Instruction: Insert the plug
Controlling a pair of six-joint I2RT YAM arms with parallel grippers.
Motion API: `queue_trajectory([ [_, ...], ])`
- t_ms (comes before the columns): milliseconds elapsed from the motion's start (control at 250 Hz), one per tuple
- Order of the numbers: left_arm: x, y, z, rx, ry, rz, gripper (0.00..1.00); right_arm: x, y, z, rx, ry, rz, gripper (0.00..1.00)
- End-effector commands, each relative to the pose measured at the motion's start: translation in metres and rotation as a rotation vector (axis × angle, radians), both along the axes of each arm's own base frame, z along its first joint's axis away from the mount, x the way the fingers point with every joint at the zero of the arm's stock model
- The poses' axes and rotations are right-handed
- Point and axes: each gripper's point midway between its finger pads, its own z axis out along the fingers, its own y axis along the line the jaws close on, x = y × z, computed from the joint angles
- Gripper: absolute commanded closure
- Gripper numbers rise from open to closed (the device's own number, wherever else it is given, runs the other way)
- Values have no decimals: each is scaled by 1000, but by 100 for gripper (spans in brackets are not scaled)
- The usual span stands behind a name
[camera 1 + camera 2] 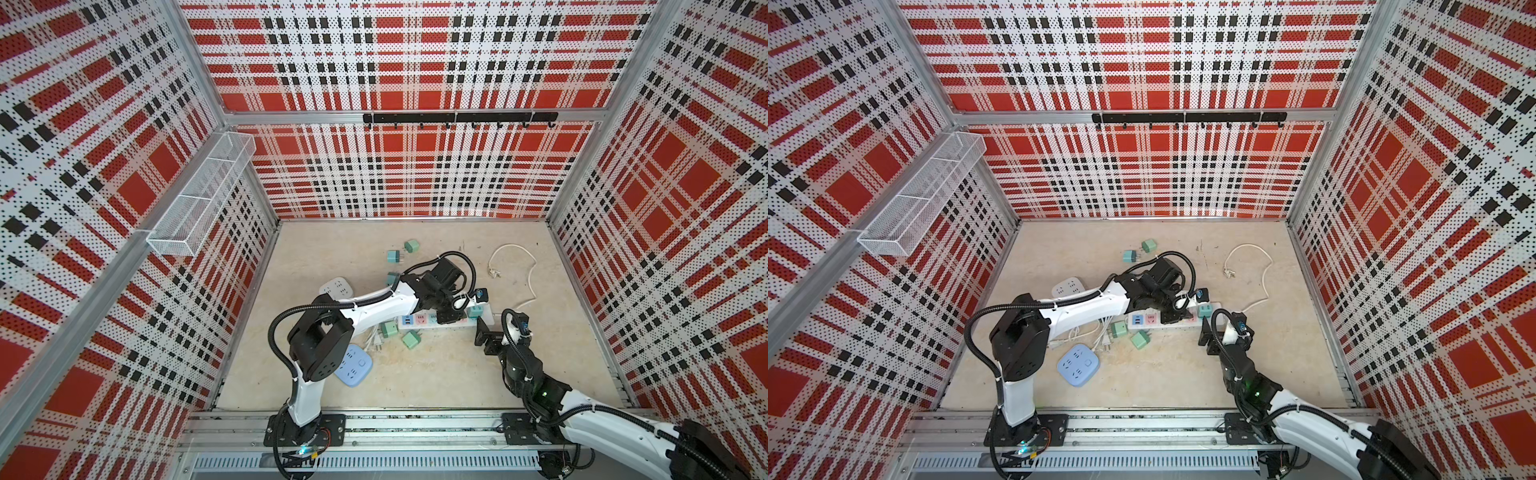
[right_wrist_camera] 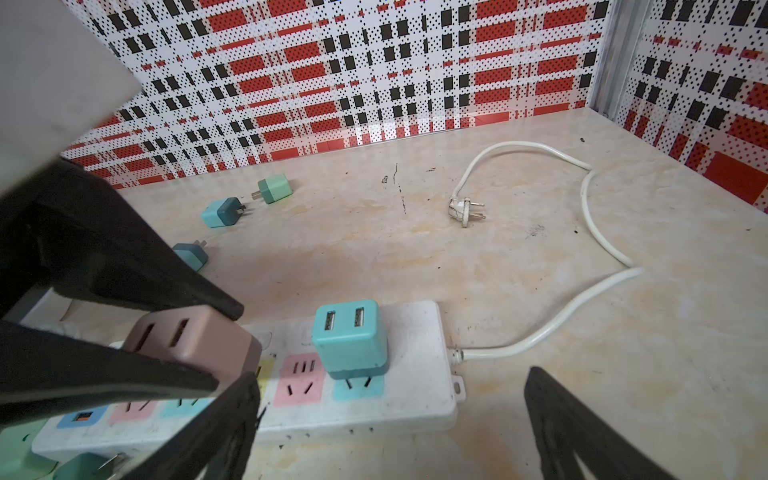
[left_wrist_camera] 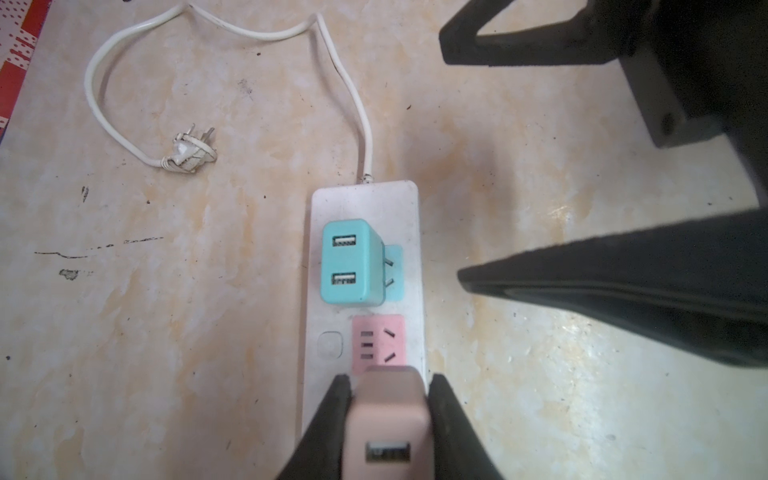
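Pinching pink USB charger [image 3: 388, 411] in left gripper [image 3: 390, 380], holding right gripper [image 2: 392, 380] spread; square prongs over power strip [image 3: 409, 216], press straight.

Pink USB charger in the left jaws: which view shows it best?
Right wrist view: the pink USB charger shows two faces and both ports, clamped over the power strip. Left wrist view shows only its ported end; both top views: too small to tell.

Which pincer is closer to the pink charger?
Left. The left pincer grips the pink charger over the power strip; the right pincer stands open, apart, beside the strip's cord end.
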Motion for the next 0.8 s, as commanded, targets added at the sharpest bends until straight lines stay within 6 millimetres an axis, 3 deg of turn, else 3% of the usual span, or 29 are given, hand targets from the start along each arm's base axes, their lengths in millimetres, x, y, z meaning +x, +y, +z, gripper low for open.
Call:
queue_trajectory([
  [0, 0, -6, -4, 11, -1, -37, 100, 0, -3, 5, 44, -27, -12, 0],
  [492, 15, -24, -19, 0, 32, -53, 100, 0, -2, 6, 48, -30, -10, 0],
  [796, 18, -19, -31, 47, 29, -29, 100, 0, -2, 6, 48, -29, -9, 0],
])
